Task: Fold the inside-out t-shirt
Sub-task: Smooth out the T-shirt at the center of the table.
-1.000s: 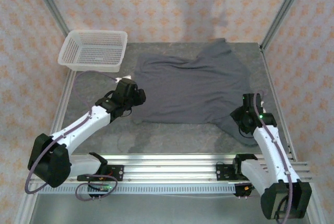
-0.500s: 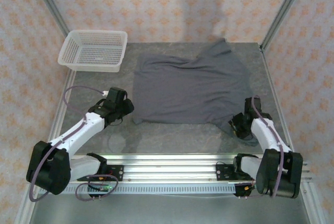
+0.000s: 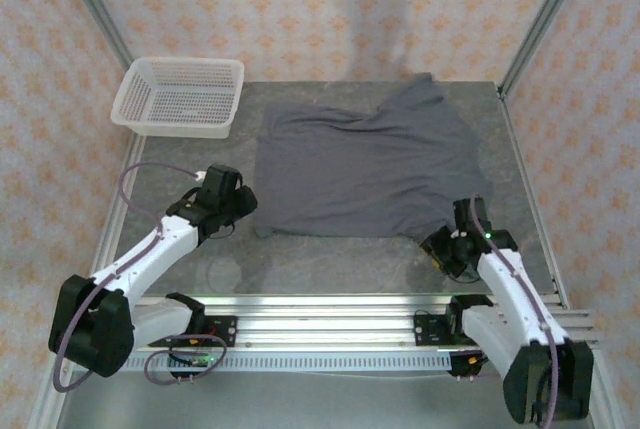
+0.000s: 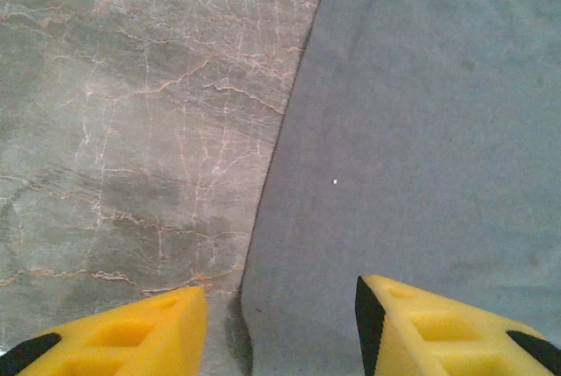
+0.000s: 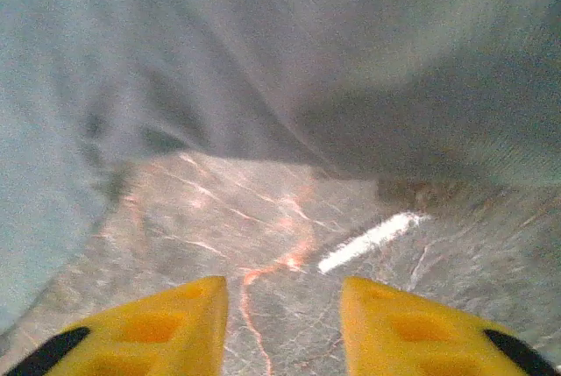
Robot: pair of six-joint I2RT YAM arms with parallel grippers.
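The dark grey inside-out t-shirt (image 3: 365,164) lies spread flat across the middle of the table, one part reaching toward the back right corner. My left gripper (image 3: 240,205) sits low by the shirt's near left edge. In the left wrist view it (image 4: 280,334) is open, its yellow fingers (image 4: 118,336) straddling the shirt's edge (image 4: 421,131), with nothing gripped. My right gripper (image 3: 441,246) is at the shirt's near right corner. In the right wrist view it (image 5: 284,325) is open over bare table, with rumpled shirt fabric (image 5: 263,43) just ahead of its tips.
A white mesh basket (image 3: 180,97) stands at the back left corner. The marbled grey table top (image 3: 330,259) shows between the shirt and the aluminium rail (image 3: 330,314) at the near edge. A short white streak (image 5: 372,243) marks the table ahead of the right fingers.
The left gripper drew back left, off the shirt's left edge, then held still. The right gripper came down and left from the sleeve to the shirt's near right corner.
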